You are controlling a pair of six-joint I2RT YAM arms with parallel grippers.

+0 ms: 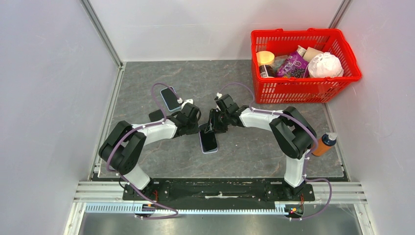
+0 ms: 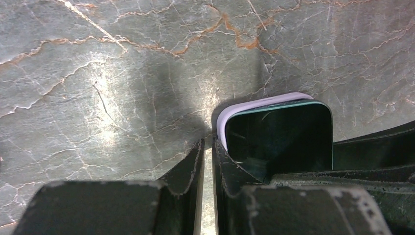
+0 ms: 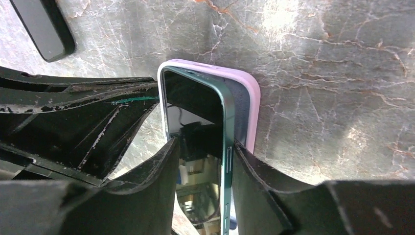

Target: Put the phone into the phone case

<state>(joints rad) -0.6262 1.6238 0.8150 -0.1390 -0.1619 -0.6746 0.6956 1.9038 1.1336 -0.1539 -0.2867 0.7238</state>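
Both arms folded in low, wrists meeting mid-counter [image 1: 254,142] over the phone [image 3: 193,105]. It sits in the lilac phone case [image 3: 244,98], with one long green edge up off the case floor. Left pincer [image 2: 208,156] clenched to a slit with nothing in it, one finger against the case corner. Right pincer [image 3: 205,152] released, jaws parted either side of the phone. Grey marble top, white walls. Spare dark phone [image 1: 171,98] behind the left arm, red basket [image 1: 293,90] far right, orange bottle [image 1: 324,144] at the right edge
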